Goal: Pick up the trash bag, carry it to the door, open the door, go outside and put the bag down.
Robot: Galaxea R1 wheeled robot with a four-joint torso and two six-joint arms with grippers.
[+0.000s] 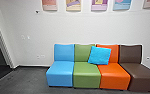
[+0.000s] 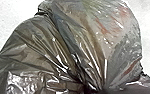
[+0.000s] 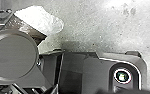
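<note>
Head view: I face a blue, green, orange and brown sofa [image 1: 86, 70].

Left wrist view: the shiny, translucent plastic trash bag [image 2: 73, 42] sits right before that camera; I judge it soft, slippery, tearable, best taken by its gathered folds [image 2: 91, 82].

Right wrist view: speckled grey floor [image 3: 91, 30]. I can't tell either end effector's state.

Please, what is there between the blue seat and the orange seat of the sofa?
In the head view, the green seat lies between them. A cushion leans against the green back and the orange back.
</note>
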